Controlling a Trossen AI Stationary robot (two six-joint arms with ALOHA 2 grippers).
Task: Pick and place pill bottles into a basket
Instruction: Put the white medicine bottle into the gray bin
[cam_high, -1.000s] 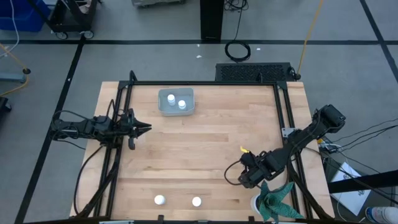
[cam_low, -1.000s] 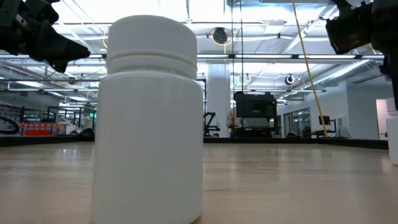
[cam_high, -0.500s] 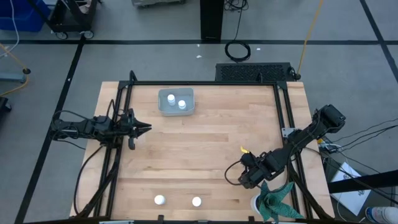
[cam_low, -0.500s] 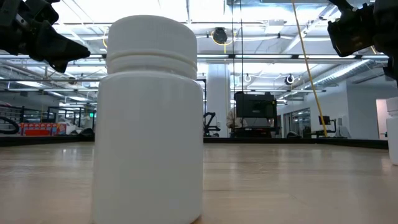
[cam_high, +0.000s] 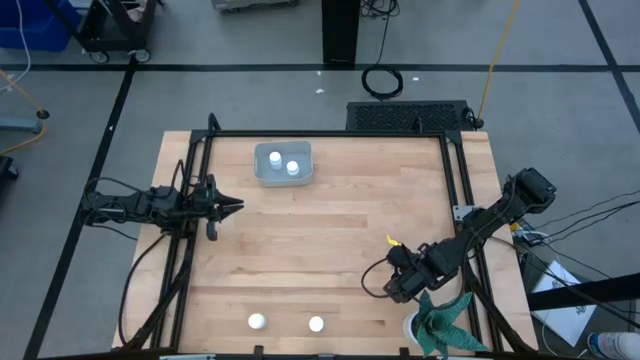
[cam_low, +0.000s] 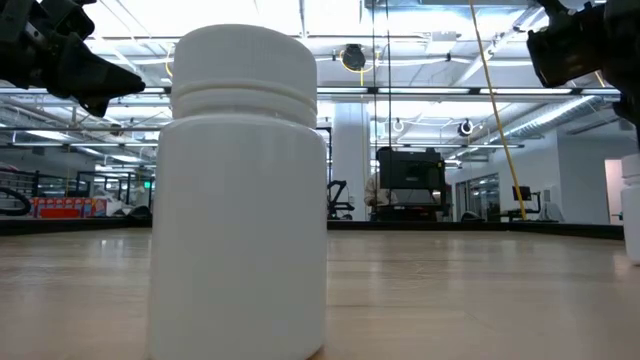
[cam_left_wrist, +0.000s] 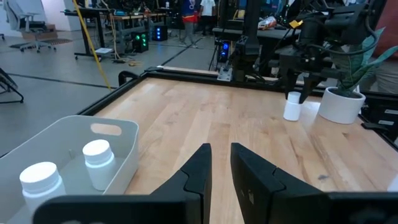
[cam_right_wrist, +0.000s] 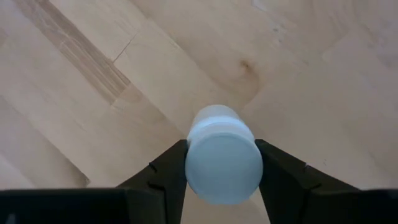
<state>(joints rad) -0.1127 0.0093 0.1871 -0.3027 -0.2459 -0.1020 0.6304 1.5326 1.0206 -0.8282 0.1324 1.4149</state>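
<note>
The grey-blue basket (cam_high: 283, 176) stands at the far left of the table with two white pill bottles (cam_high: 283, 164) upright in it; they also show in the left wrist view (cam_left_wrist: 96, 162). Two more bottles (cam_high: 257, 321) (cam_high: 316, 323) stand near the near edge, and one of them fills the low view (cam_low: 240, 190). My right gripper (cam_high: 393, 287) points down at the near right, shut on a fifth bottle (cam_right_wrist: 222, 158). My left gripper (cam_high: 237, 207) is slightly open and empty, held level just near of the basket. My right gripper pinches the bottle's white cap (cam_right_wrist: 193, 163) between its two fingers, one on each side. The fingers (cam_right_wrist: 278, 171) come from above and point down. The bottle stays upright, and in the left wrist view its base (cam_left_wrist: 291, 116) looks to be on the table.
A white pot with a green plant (cam_high: 437, 322) stands close to my right gripper, at the near right corner. Black frame rails (cam_high: 330, 134) run along the table's far, left and right sides. Bare wood (cam_high: 330, 225) lies between the two arms.
</note>
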